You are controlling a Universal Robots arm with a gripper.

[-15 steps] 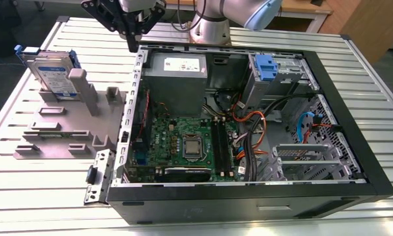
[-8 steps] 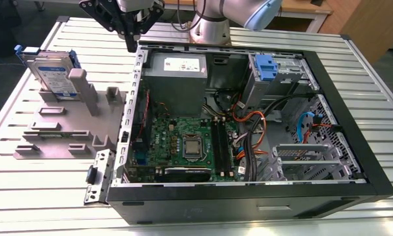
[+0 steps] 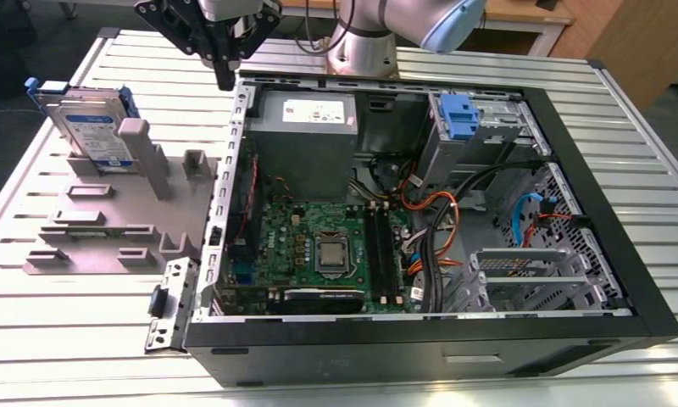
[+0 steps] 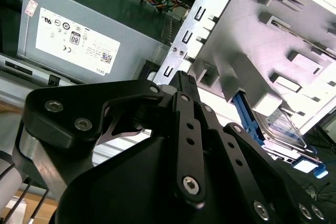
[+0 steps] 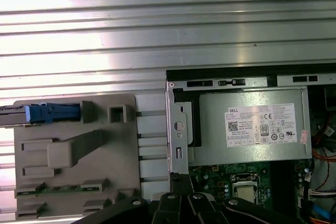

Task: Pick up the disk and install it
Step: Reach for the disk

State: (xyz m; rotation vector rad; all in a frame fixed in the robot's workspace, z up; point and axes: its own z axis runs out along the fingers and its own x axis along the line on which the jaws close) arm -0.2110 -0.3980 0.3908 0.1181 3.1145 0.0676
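The disk (image 3: 92, 129), a silver hard drive with a white-and-blue label and a blue side frame, stands upright in the back slot of a grey holder (image 3: 113, 222) at the exterior view's left. In the second wrist view the disk (image 4: 284, 131) lies behind the holder's ribs, and in the first wrist view the disk (image 5: 38, 114) is edge-on. My gripper (image 3: 224, 82) hangs above the table just behind the computer case's back left corner, to the right of the disk and apart from it. Its fingertips (image 4: 181, 78) meet, shut on nothing.
An open black computer case (image 3: 565, 254) lies on the slatted metal table (image 3: 79, 339), with a grey power supply box (image 3: 305, 114), motherboard (image 3: 322, 246), cables and a blue bracket (image 3: 458, 114) in the drive bay. The arm's base (image 3: 362, 51) stands behind the case.
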